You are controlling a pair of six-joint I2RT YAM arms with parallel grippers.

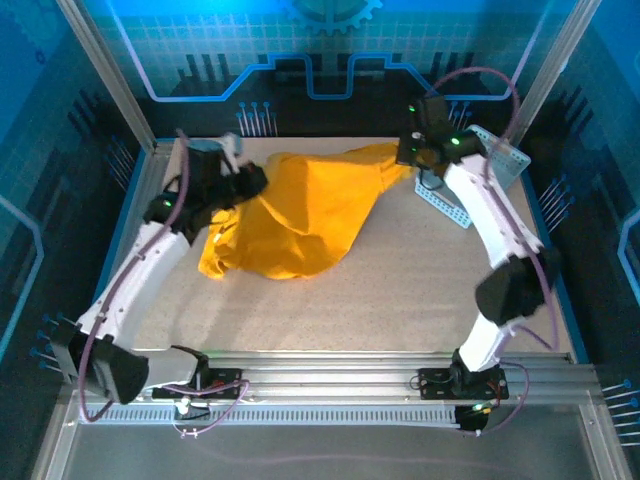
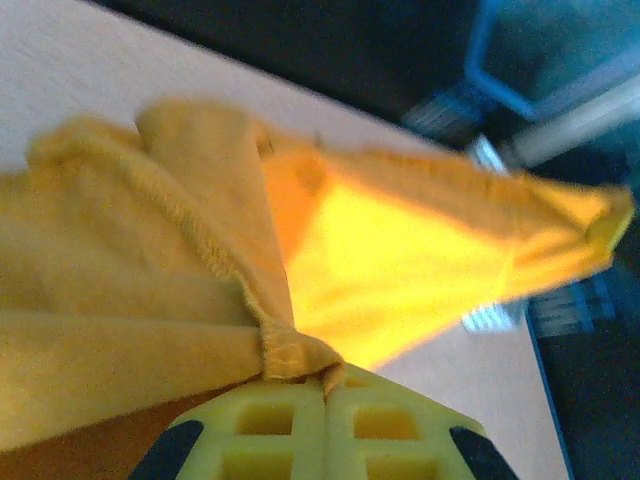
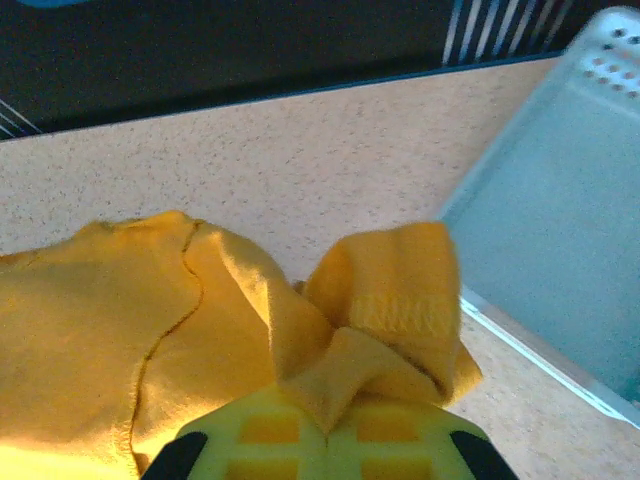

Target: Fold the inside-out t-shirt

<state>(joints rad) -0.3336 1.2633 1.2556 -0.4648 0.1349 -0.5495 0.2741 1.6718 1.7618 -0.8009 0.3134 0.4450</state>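
One basket (image 1: 505, 160), pale perforated plastic, at the far right of the table (image 1: 380, 300); the right arm crosses its middle, so its contents can't be read from above. The right wrist view shows a bare stretch of its floor (image 3: 540, 250). One yellow t-shirt (image 1: 300, 215) is spread between the two claws across the far half of the table, its low end bunched at the left and its right tip just beside the basket. Left claw (image 1: 248, 180) clamped on a stitched edge (image 2: 325, 385). Right claw (image 1: 412, 152) clamped on a hemmed fold (image 3: 328, 425). Sleeves and neck are hard to tell apart in the bunching. Left wrist background blurred.
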